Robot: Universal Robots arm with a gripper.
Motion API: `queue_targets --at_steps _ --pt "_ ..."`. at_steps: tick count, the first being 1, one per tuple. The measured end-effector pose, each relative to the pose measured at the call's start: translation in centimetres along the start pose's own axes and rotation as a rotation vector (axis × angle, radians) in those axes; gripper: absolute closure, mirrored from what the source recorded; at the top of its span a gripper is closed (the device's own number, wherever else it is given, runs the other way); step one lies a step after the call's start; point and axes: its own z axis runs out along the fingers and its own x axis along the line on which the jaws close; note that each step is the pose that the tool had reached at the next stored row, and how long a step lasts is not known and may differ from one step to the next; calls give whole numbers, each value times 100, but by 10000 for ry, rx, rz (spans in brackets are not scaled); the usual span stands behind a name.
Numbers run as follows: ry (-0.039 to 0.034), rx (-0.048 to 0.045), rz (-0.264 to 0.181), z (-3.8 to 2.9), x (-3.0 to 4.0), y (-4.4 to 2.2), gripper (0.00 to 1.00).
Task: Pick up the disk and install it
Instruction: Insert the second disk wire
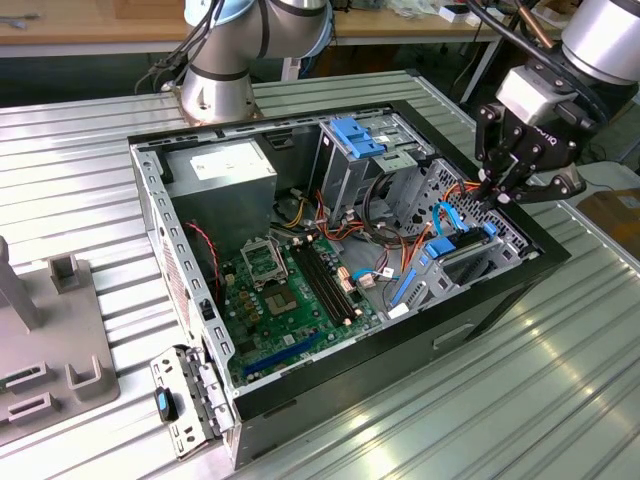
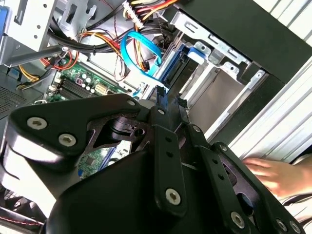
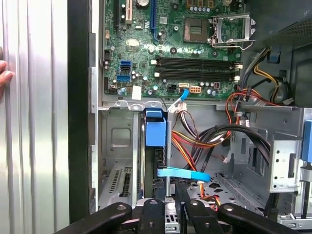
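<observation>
You have one gripper hovering just above front drive bay of one open computer case. Jaws drawn together, nothing between them. One disk sits in that bay, blue rails at its edges, just below fingertips and apart from them. One light-blue cable loops near it. One motherboard on case floor. One person's hand beside case, over ribbed table.

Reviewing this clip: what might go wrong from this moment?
The blue cable lies just by the gripper, so it may snag. A person's hand rests beside the case, close to the arm's working space. The disk, edge-on in its bay, may jam if pushed askew.
</observation>
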Motion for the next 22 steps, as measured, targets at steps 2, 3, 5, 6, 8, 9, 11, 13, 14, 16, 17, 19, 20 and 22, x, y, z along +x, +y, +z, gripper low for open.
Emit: queue_targets --at_steps 2,3,5,6,8,9,11,13,14,16,17,19,20,22 --pt "-9 -10 -146 3 1 -46 76" --pt "-14 -16 -235 6 2 -69 76" --pt "-33 -38 -574 13 4 -148 76" --pt "-38 -43 -656 14 5 -164 76" --pt "-40 -46 -697 14 4 -165 76" --pt "-42 -48 -720 15 5 -165 76" --pt "-52 -58 -888 15 6 -182 76" --pt "-67 -75 -1151 16 5 -193 76" --pt "-74 -83 -1276 17 6 -197 76" --pt "-91 -101 -1573 18 6 -205 76" --pt "-106 -118 -1834 18 6 -214 76" --pt "-139 -154 -2405 20 7 -232 76" --pt "-147 -163 -2538 21 7 -234 76" --pt "-166 -184 -2877 21 7 -237 76"
